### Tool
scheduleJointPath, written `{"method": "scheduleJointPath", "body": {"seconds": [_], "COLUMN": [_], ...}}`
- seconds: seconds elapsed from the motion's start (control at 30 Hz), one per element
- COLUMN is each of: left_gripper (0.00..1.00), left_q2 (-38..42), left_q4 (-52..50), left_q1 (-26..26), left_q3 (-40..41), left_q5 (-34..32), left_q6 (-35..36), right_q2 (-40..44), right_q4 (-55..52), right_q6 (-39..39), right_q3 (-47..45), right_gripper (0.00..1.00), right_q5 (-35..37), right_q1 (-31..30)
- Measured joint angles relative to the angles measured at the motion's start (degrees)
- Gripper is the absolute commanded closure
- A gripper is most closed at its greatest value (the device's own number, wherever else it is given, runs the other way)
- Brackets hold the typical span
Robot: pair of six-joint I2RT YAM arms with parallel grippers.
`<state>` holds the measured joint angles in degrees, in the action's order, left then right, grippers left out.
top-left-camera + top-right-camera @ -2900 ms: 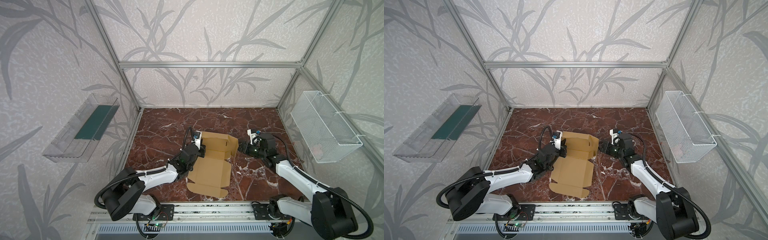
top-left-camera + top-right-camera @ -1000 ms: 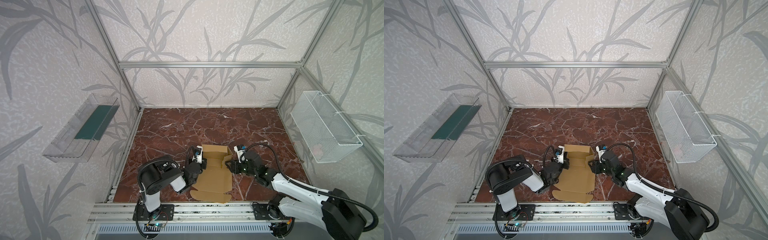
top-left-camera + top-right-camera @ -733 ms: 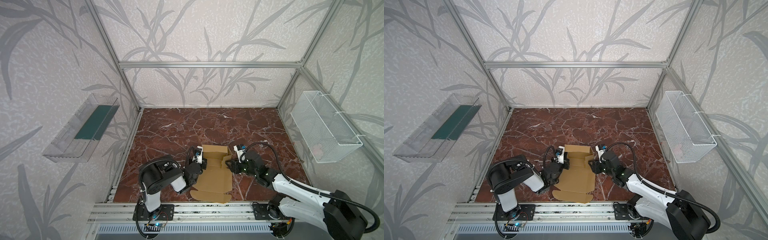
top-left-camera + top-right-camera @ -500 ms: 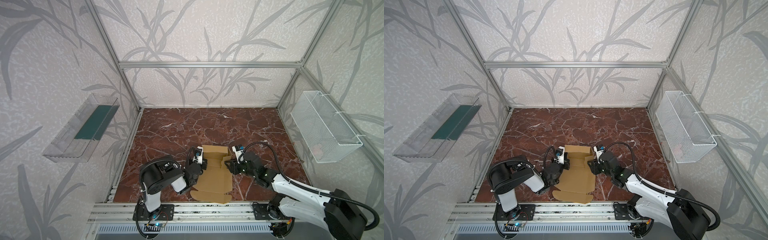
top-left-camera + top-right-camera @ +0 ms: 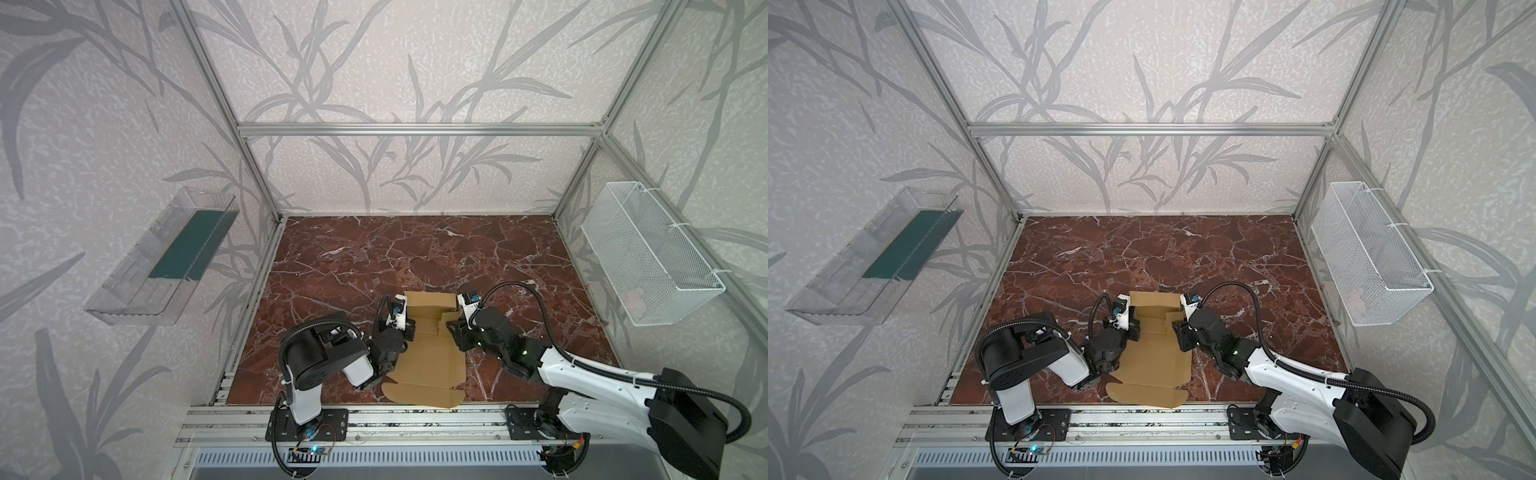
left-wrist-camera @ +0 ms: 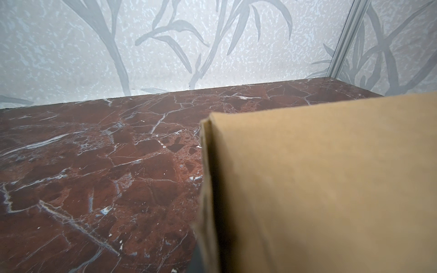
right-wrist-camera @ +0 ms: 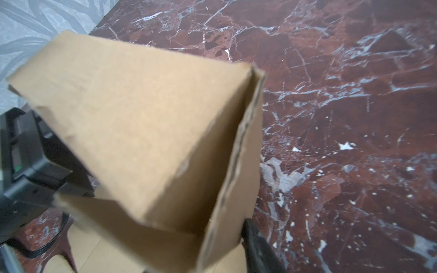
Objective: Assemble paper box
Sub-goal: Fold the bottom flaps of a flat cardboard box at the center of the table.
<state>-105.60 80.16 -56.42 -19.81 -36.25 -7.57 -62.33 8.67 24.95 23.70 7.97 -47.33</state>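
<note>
Sitting toward 6 o'clock on the red marble tabletop (image 5: 374,257), the paper box (image 5: 428,361) is showing in both top views (image 5: 1154,365) as a half-folded sheet. Its far panel at 12 o'clock is standing up as a wall, while the long panel at 6 o'clock is lying flat, its rounded tabs reaching the tabletop's near edge.

The left gripper (image 5: 410,326) is working at 9 o'clock of the box (image 5: 1136,328). Its jaws are pressing together on the box's raised left wall. The left wrist view is showing that wall (image 6: 319,177) up close, with its doubled edge running down toward a dark fingertip (image 6: 195,262).

The right gripper (image 5: 455,330) is meeting the box at 3 o'clock (image 5: 1179,332), at the raised right wall. In the right wrist view, the cardboard (image 7: 142,118) is folding into a corner, and one dark finger (image 7: 257,245) is sitting against the wall's outer face. The other finger is hiding behind the cardboard, so I cannot tell whether these jaws are pinching the wall or standing apart.

A clear plastic tray (image 5: 166,257) is hanging on the wall at 9 o'clock, and a white wire basket (image 5: 648,257) is hanging at 3 o'clock, both well apart from the box.
</note>
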Motion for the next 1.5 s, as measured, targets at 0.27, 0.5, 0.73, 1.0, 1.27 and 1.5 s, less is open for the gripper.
{"method": "scheduleJointPath", "body": {"seconds": [0.27,0.5,0.73,1.0,1.27,1.5], "left_gripper": [1.0,1.0,1.0,1.0,1.0,1.0], "left_q2": [-0.3,-0.3,2.5,9.0,10.3,10.7], "left_q4": [0.1,0.1,-3.5,-12.2,-15.5,-17.4], "left_q1": [-1.1,-1.9,-2.4,-2.9,-3.5,-4.6], "left_q3": [-0.1,-0.1,-0.4,-1.7,-1.8,-3.0], "left_q5": [-2.3,-4.1,-5.3,-5.5,-6.5,-8.2], "left_q6": [0.5,0.5,-1.1,-4.0,-6.0,-6.1], "right_q2": [-0.3,-1.1,-1.6,-2.0,-2.4,-3.7], "right_q4": [0.3,1.9,3.7,6.2,6.4,5.2], "right_q6": [0.2,0.5,0.2,-1.2,-2.5,-0.5], "right_q3": [0.0,0.0,0.1,0.9,2.0,3.1], "right_gripper": [0.66,0.69,0.69,0.69,0.75,0.78], "right_q5": [2.1,3.0,3.7,5.2,5.8,8.5], "right_q1": [-0.1,-0.6,-0.8,-0.8,-0.7,-0.7]}}
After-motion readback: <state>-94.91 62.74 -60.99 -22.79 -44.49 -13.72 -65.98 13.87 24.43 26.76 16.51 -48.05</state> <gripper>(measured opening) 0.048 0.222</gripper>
